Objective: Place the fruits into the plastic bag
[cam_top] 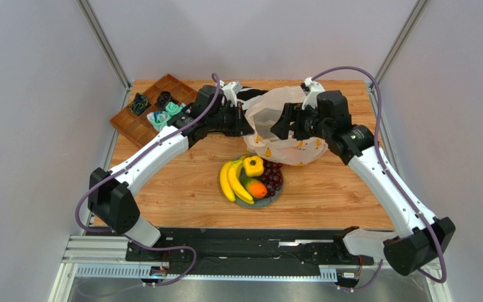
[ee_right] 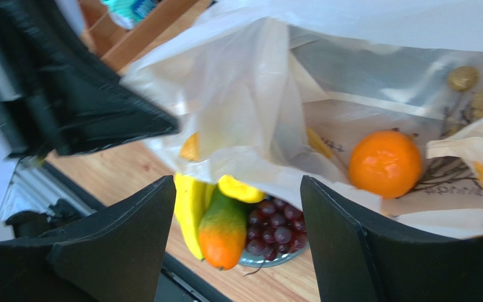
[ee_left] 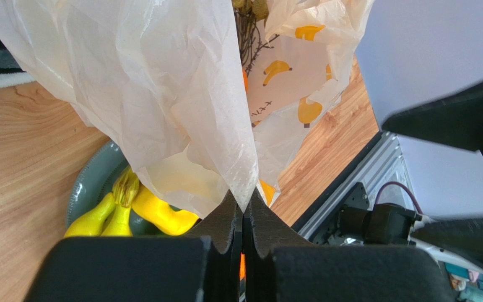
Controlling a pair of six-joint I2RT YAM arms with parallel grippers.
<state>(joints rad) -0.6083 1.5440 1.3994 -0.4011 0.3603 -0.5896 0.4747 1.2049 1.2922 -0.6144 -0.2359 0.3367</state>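
The plate (cam_top: 275,197) sits at the centre of the desk (cam_top: 181,189). On it, the bananas (cam_top: 230,182) lie left, the grapes (cam_top: 274,176) right, and the small fruit (cam_top: 253,166) between them at the rear. The plastic bag (cam_top: 269,113) stands behind the plate, with the orange (ee_right: 384,163) inside it. A tray (cam_top: 143,123) occupies the desk's rear left corner.
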